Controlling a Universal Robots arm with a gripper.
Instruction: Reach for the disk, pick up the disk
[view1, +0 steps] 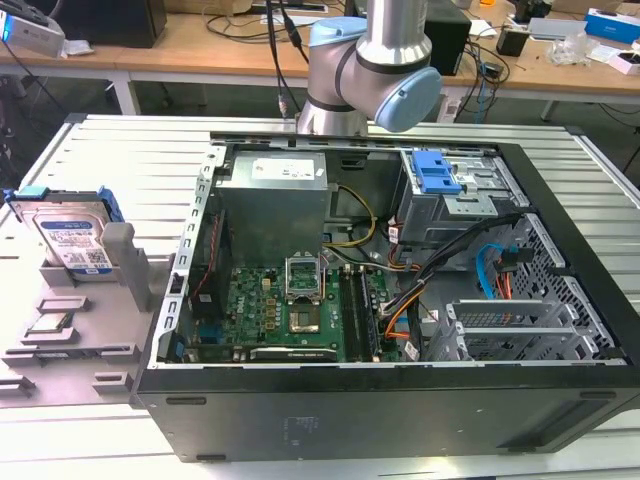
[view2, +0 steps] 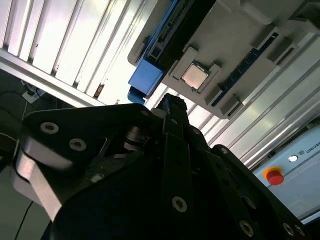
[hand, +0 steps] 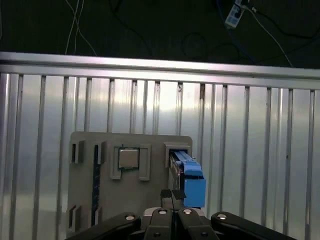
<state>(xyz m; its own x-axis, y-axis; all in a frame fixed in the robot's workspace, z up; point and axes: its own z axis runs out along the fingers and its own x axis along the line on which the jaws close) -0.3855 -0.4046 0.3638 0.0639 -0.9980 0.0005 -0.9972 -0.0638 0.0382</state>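
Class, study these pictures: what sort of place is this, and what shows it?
Probably a robotics lab or electronics workshop: an open computer case sits on a slatted metal table by a robot arm, with cable-strewn workbenches behind.

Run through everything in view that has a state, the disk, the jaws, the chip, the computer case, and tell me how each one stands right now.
disk: standing on edge in the grey fixture, not gripped.
gripper: jaws shut, empty, well above the disk.
processor chip: lying flat in a recess of the fixture.
computer case: side open, boards and cables exposed.
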